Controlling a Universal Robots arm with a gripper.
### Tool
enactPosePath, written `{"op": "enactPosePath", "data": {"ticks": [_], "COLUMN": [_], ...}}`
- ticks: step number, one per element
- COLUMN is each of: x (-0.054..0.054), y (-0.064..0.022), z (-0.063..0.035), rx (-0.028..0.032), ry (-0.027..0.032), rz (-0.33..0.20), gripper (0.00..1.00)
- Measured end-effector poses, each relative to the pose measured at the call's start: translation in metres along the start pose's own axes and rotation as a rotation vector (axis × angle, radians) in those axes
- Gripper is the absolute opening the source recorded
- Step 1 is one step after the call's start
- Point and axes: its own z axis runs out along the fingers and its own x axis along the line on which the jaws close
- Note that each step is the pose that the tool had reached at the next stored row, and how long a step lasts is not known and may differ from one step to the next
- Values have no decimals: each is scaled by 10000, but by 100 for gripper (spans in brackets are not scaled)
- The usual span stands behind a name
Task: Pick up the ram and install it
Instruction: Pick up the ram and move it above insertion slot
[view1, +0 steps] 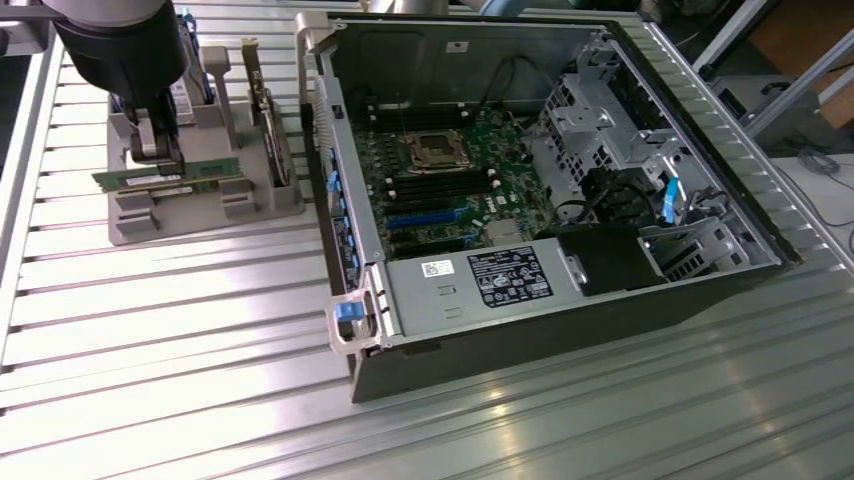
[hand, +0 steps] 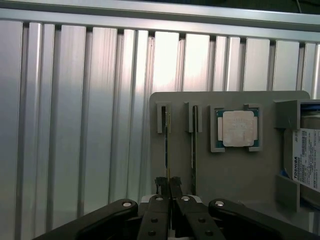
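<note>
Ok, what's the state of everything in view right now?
ram: on edge above its holder slot, gripped
gripper: fingers shut on the ram
second ram stick: on edge in next slot, untouched
processor chip: flat in its holder pocket
hard drive: in the holder's end bay
computer case: side open, motherboard exposed

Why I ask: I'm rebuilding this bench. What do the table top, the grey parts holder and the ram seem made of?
The table top looks like bare ribbed metal, likely aluminium: long slats throwing bright glare. The parts holder is uniform matt grey with blocky slots, probably plastic, perhaps printed. The ram is a thin green board, apparently circuit laminate; its finish is too small to judge.
</note>
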Motion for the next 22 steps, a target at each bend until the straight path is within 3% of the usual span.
{"op": "enactPosePath", "data": {"ticks": [22], "x": [0], "y": [4], "z": [-76], "rx": [1], "ry": [-1], "rz": [0], "gripper": [12]}}
